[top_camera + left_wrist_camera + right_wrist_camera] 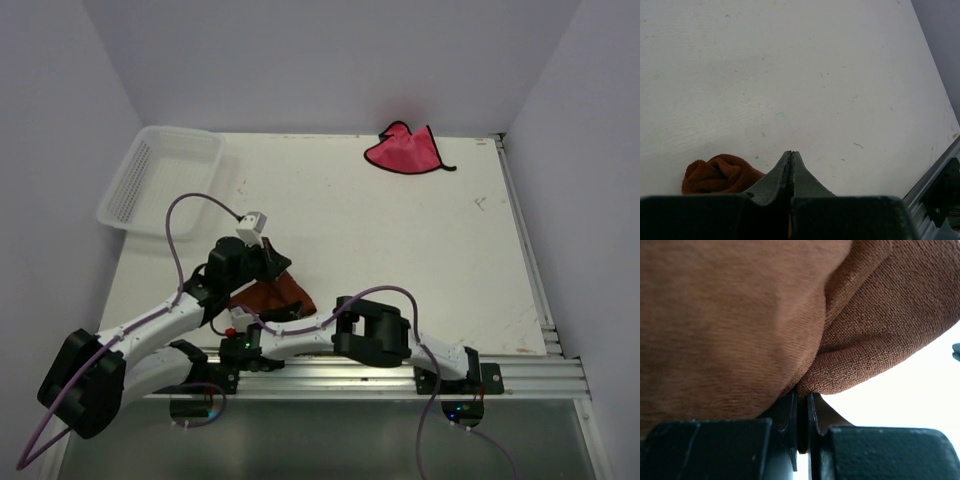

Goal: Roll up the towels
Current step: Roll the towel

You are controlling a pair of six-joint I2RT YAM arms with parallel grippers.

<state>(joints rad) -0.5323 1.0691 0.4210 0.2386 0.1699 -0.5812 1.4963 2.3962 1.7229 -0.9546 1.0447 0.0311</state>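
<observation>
White table (400, 240): rust-orange towel (278, 297) bunched at near edge, right hand (802, 396) nearly closed, pinching its fold; left hand (791, 153) fully closed just beside it; pink towel (405, 150) at far edge, right.

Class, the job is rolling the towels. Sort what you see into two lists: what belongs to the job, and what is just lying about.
Belongs to the job: brown towel, pinched by the right gripper; pink towel, at the far edge; left gripper, shut.
Just lying about: white basket, on the table, far left corner.
</observation>
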